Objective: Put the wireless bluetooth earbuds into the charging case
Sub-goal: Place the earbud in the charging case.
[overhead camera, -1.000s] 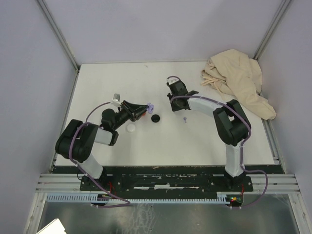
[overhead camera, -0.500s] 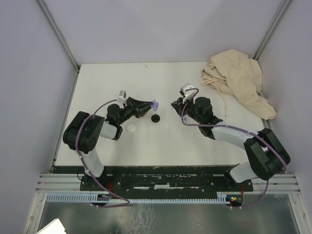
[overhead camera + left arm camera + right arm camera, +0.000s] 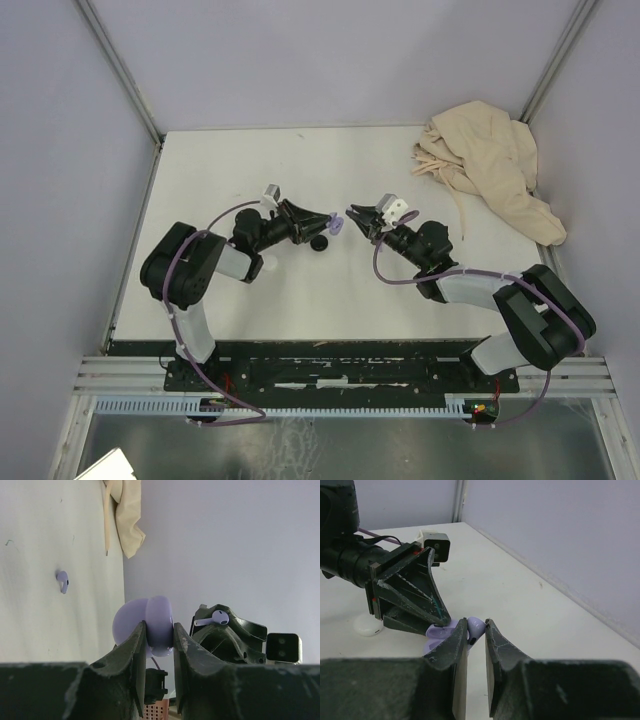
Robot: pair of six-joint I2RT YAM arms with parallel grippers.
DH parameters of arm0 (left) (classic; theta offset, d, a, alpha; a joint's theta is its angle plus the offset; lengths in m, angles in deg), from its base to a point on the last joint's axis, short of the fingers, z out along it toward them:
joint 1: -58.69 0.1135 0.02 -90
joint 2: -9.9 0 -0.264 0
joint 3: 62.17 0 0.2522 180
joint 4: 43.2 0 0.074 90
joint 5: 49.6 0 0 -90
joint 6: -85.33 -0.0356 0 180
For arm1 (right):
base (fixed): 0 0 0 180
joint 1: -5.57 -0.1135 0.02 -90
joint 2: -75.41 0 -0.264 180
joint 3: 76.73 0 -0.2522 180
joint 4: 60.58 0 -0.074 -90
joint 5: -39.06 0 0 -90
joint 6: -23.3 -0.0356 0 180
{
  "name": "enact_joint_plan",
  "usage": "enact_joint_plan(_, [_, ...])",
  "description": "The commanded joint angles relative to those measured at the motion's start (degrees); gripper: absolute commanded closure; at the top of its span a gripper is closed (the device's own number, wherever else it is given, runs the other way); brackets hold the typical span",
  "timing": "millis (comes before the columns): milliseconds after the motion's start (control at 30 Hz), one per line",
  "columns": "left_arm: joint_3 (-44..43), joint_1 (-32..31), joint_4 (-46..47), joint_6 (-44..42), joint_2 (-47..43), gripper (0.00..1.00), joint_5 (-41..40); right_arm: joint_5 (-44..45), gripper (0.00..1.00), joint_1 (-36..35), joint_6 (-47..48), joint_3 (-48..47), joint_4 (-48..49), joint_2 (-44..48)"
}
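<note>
We see both arms folded low over the table (image 3: 200, 180), their wrists stretched level toward each other so the tips almost meet near the middle. The left gripper (image 3: 326, 220) points toward 3 o'clock in the overhead view. The right gripper (image 3: 354, 213) faces it, pointing toward 9 o'clock.

The left fingers (image 3: 137, 645) are clamped on the lavender charging case (image 3: 150, 615), held off the table at their tips. The right fingers (image 3: 452, 645) are pinched on a lavender earbud (image 3: 476, 626), right beside the case.

From above we make out the lavender case at the left tip, just short of the right tip. The left wrist camera shows the case side-on and, at 3 o'clock from it, the earbud perched on the right gripper's tip with its stem pointing toward the case. That camera also shows a second lavender earbud (image 3: 62, 581) lying loose on the table at 10 o'clock from the case. The right wrist camera and the overhead view show a white disc (image 3: 368, 627) on the table beneath the left arm. Only the overhead view shows a black disc (image 3: 319, 243), at 7 o'clock from the case.

We count two arms, one case, two lavender earbuds, one black disc, one white disc and one crumpled beige cloth (image 3: 490, 170) at the table's 1 o'clock corner.
</note>
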Motion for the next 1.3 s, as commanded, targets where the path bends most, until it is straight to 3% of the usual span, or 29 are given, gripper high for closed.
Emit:
enact_joint_plan(0, [-2.29,-0.99,0.98,0.94,0.95,0.97,2.69,-3.46,0.98,-0.49,4.32,-0.99,3.34,-0.21])
enact_joint_plan(467, [-6.01,-2.29,-0.49,0.7,1.08,0.97,5.0,-4.53,0.98,-2.82,12.01,-1.39,-4.73,0.18])
enact_joint_plan(1267, [-5.94,-2.69,-1.4,0.2,-0.82,0.97,6.25,-1.44,0.98,-3.24,14.91,-0.83,-7.18,0.05])
